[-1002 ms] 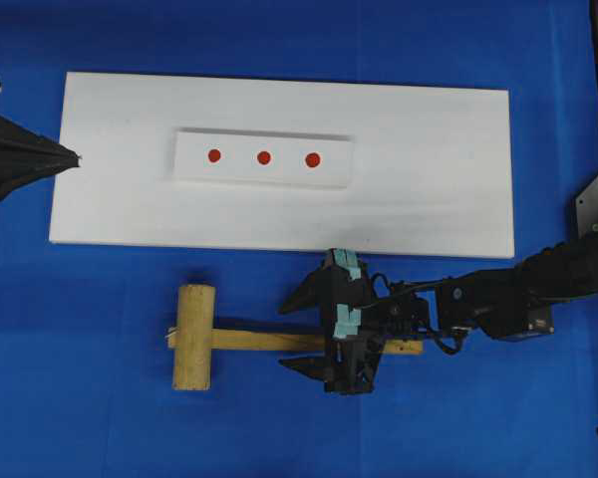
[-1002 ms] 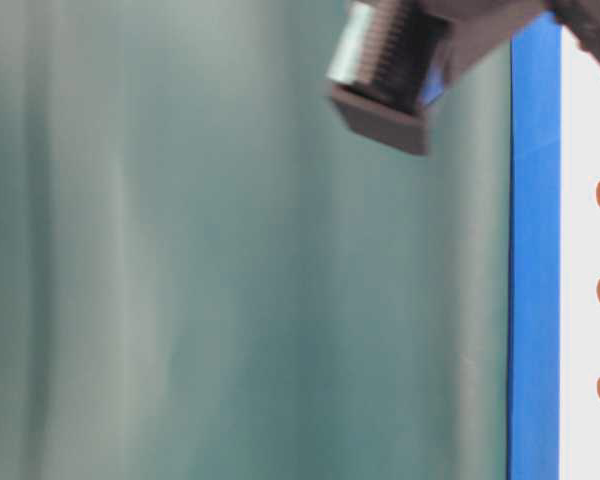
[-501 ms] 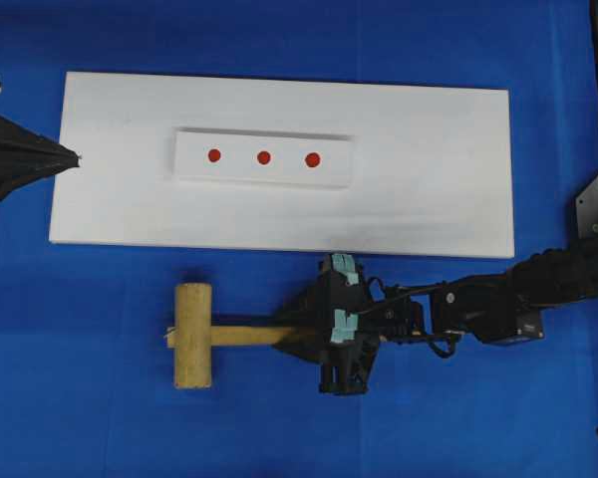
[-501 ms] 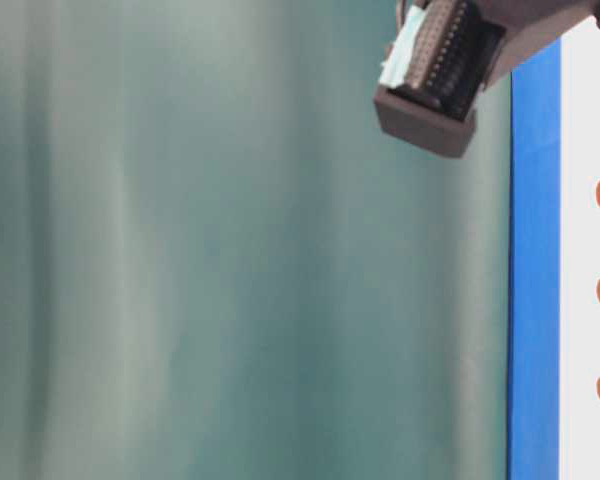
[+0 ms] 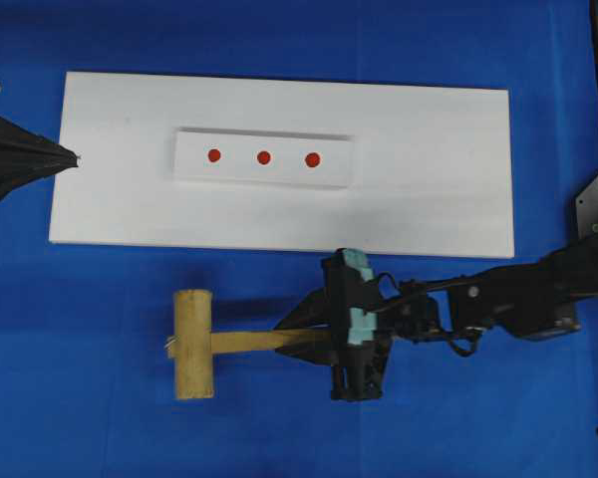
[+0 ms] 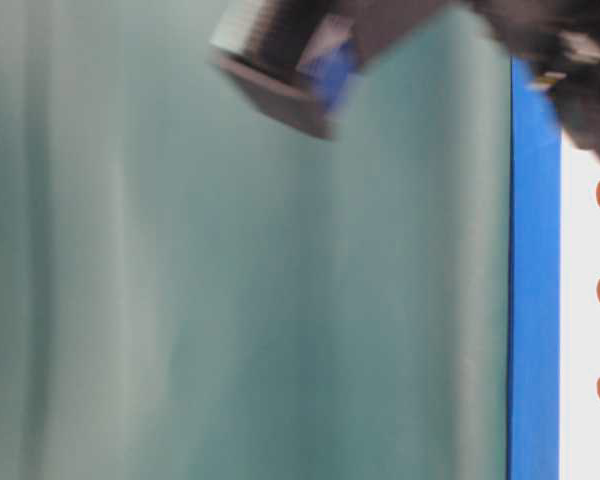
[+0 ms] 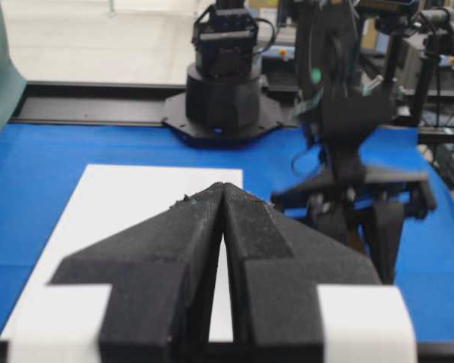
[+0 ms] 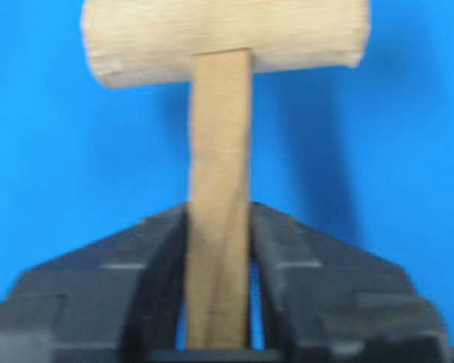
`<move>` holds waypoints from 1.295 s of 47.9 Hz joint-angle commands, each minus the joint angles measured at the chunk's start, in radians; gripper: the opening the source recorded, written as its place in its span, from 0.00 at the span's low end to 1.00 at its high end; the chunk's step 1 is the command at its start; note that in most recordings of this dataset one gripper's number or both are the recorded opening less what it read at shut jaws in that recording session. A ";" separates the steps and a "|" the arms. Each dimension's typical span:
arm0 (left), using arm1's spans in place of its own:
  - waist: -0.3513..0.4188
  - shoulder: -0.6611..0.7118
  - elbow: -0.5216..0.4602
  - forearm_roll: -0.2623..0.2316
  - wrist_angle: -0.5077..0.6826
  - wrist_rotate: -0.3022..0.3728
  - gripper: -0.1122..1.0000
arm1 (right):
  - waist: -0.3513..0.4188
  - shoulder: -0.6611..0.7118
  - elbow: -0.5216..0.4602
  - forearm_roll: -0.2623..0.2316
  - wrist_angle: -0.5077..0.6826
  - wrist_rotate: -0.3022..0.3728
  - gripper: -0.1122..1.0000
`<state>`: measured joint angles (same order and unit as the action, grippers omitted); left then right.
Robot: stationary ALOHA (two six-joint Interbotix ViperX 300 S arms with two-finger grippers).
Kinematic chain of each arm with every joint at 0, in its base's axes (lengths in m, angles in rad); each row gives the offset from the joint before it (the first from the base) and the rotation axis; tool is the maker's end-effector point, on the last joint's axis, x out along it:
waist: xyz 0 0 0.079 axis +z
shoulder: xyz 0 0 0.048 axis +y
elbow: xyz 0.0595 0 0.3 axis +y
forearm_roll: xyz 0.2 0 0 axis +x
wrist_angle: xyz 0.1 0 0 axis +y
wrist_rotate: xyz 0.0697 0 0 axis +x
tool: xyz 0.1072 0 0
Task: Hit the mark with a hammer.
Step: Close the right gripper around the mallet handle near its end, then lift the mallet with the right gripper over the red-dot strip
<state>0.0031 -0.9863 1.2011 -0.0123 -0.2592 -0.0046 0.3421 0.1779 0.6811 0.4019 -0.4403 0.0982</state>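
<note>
Right gripper [image 5: 301, 341]: clamped on the hammer [image 5: 211, 343] handle.
Hammer head: beyond the fingertips, over blue cloth [image 5: 100, 398].
White board [image 5: 429, 179]: farther off, bearing three red marks [image 5: 263, 157].
Left gripper [image 5: 72, 157]: closed, at board's edge.

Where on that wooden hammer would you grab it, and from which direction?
Grab the hammer by its slim squared handle, well back from the thick head, coming from above with a finger on each flat side. It is lifted off the blue cloth. The right pincer is closed on the handle just so.
</note>
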 commanded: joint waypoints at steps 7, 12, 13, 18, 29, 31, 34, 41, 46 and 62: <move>0.002 -0.005 -0.012 -0.002 0.005 -0.002 0.10 | -0.012 -0.178 0.009 0.000 0.066 -0.048 0.19; 0.002 -0.006 -0.012 -0.002 0.011 -0.002 0.10 | -0.021 -0.232 0.009 0.000 0.107 -0.074 0.19; 0.002 -0.008 -0.012 -0.002 0.012 -0.002 0.10 | -0.025 -0.239 0.008 0.000 0.115 -0.078 0.19; 0.002 -0.012 -0.012 -0.002 0.017 -0.002 0.10 | -0.037 -0.255 0.000 0.000 0.129 -0.100 0.19; 0.002 -0.015 -0.014 -0.002 0.021 -0.002 0.10 | -0.087 -0.253 -0.003 0.000 0.129 -0.137 0.19; 0.002 -0.015 -0.012 -0.002 0.021 -0.002 0.10 | -0.117 -0.256 0.002 -0.002 0.133 -0.150 0.19; 0.002 -0.015 -0.012 -0.002 0.021 -0.002 0.10 | -0.152 -0.261 0.003 -0.002 0.138 -0.169 0.19; 0.000 -0.014 -0.012 -0.002 0.021 -0.002 0.10 | -0.249 -0.276 0.006 -0.011 0.156 -0.239 0.19; 0.002 -0.012 -0.011 -0.003 0.021 -0.006 0.10 | -0.290 -0.284 0.003 -0.012 0.156 -0.299 0.19; 0.002 -0.015 -0.012 -0.003 0.028 -0.046 0.10 | -0.310 -0.316 0.000 -0.034 0.101 -0.506 0.19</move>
<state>0.0031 -1.0063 1.1996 -0.0138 -0.2286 -0.0476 0.0353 -0.1012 0.7026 0.3774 -0.2976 -0.3697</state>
